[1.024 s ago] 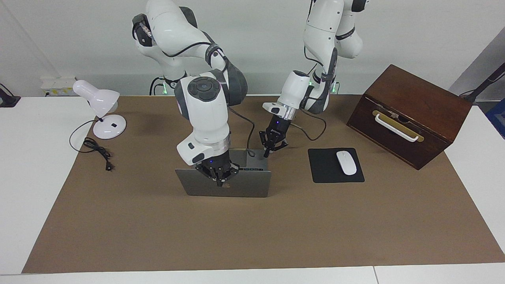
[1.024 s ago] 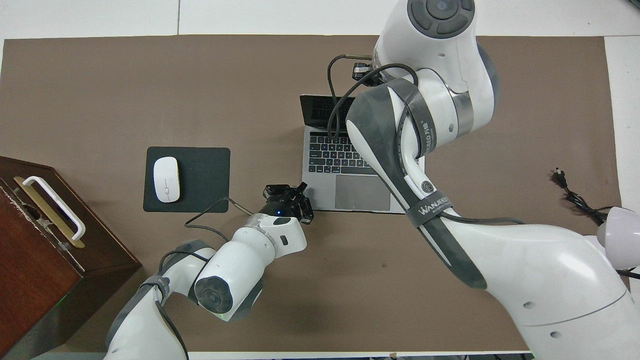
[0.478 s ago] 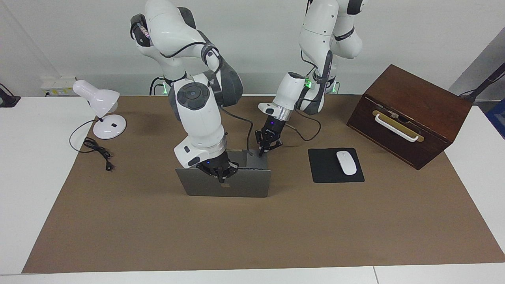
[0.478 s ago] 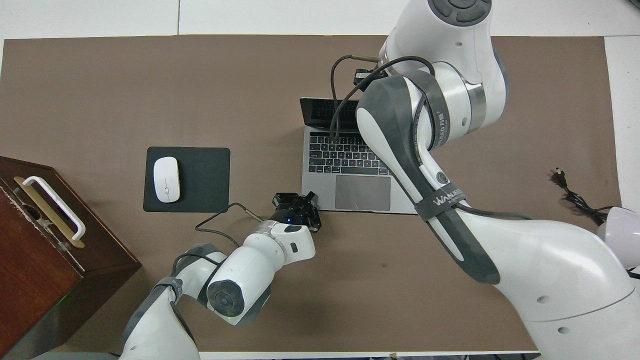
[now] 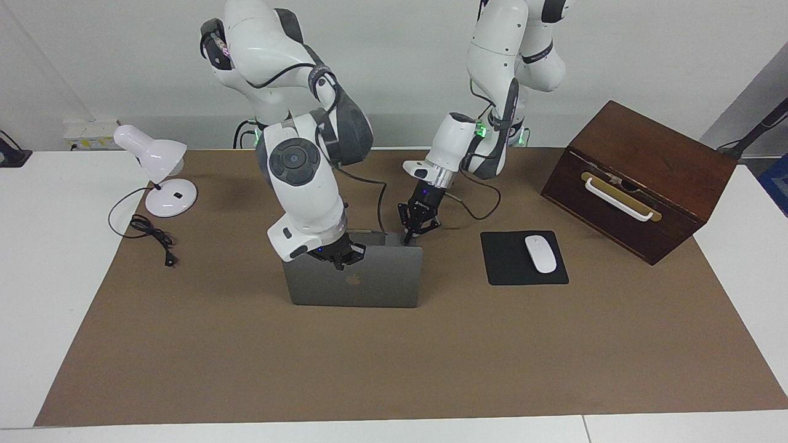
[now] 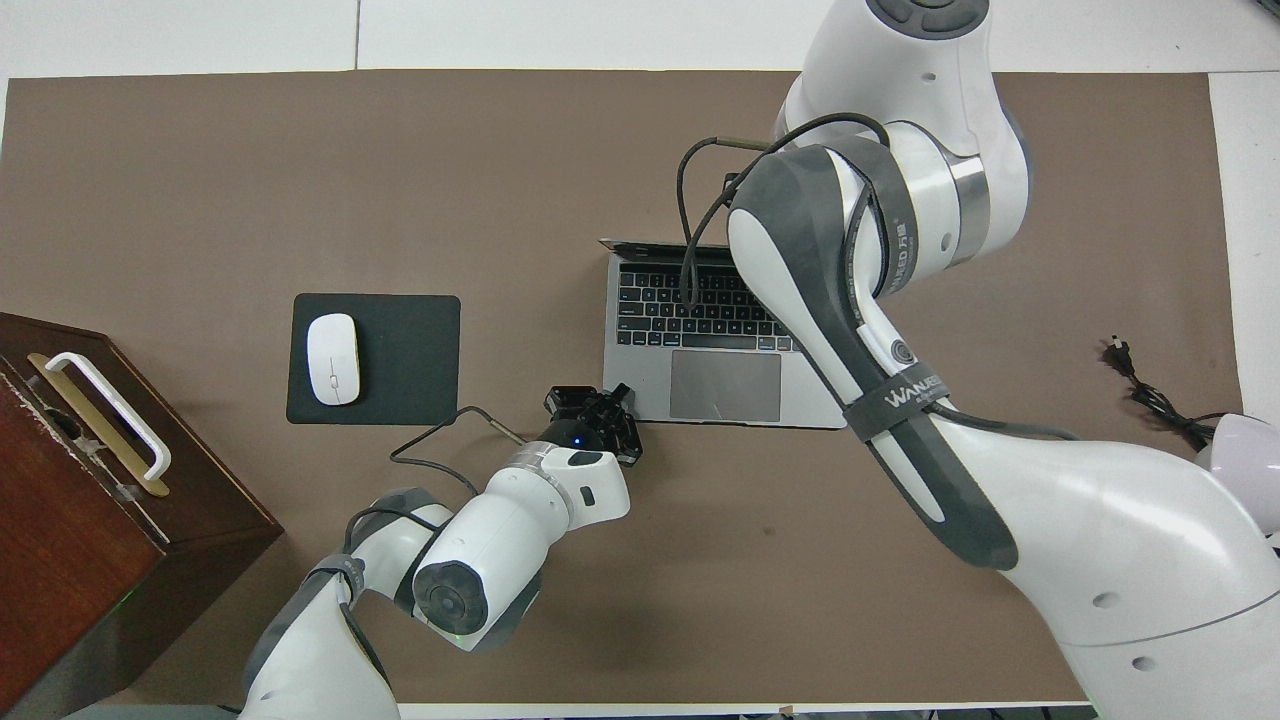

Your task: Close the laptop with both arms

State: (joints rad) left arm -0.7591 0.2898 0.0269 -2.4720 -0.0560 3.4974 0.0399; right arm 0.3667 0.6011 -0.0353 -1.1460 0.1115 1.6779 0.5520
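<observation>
The silver-grey laptop [image 5: 369, 284] stands open on the brown mat, its lid about upright with the apple logo facing away from the robots. In the overhead view its keyboard deck [image 6: 700, 340] and trackpad show, and the lid is only a thin edge. My right gripper [image 5: 340, 261] is shut, its fingertips pressed against the back of the lid near the top edge; the arm hides it in the overhead view. My left gripper [image 5: 407, 239] [image 6: 614, 397] is shut and sits at the deck's corner nearest the robots, toward the left arm's end.
A black mouse pad [image 5: 511, 271] with a white mouse [image 5: 540, 253] lies beside the laptop toward the left arm's end, with a brown wooden box [image 5: 640, 172] past it. A white desk lamp [image 5: 154, 163] and its cord [image 5: 151, 237] stand toward the right arm's end.
The right gripper has pushed the lid toward the robots, from leaning back to about upright; the screen no longer shows from overhead. The left gripper moved onto the deck's corner and stays there.
</observation>
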